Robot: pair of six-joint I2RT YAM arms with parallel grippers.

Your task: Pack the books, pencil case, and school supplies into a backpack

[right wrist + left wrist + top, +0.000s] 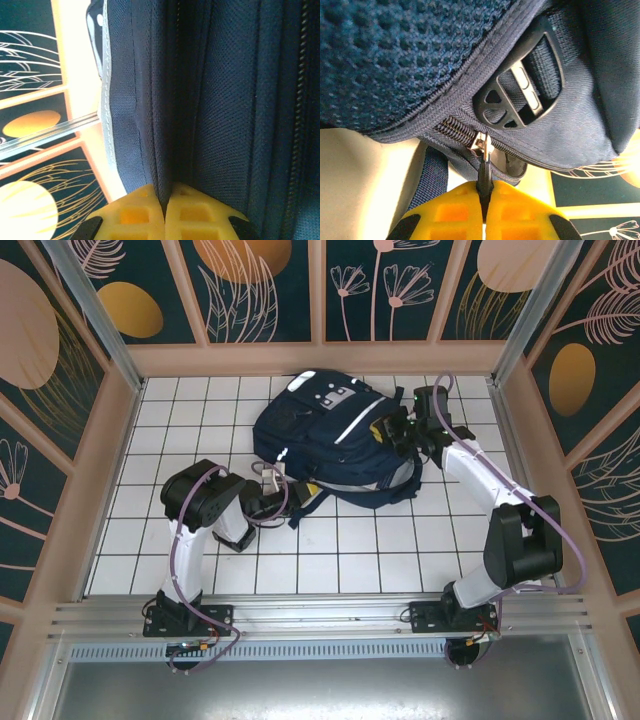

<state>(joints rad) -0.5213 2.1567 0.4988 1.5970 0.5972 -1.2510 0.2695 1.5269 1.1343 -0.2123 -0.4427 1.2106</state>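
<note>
Both end effectors are shut on the backpack [330,435], which lies flat across the far middle of the desk [340,555]. My right end effector [164,192] has its fingers together on a fold of the bag's fabric at its right side and pins it. My left end effector [484,194] works at the bag's near-left corner. There a black buckle [520,95] sits just above the zip [451,127]. Below the buckle is the slider [481,142], and my left fingers are clamped on the dark pull tab [484,176] that hangs from it.

I judge the packing to be at its last step, closing the bag. Whether the books and supplies are all inside I cannot tell, since the fabric hides what it holds. Left of the slider the teeth sit meshed. Right of it the lips seem to gape a little, so I think some run of zip is left.

Open tile lies on the near side of the bag and to its left, so my left arm has room to draw along the zip. The bag's far end is near the back wall [320,358]. My right arm reaches in between the bag and the right wall [515,440], where room is tighter. A strap [305,508] trails on the tiles just beside my left end effector and could snag.
</note>
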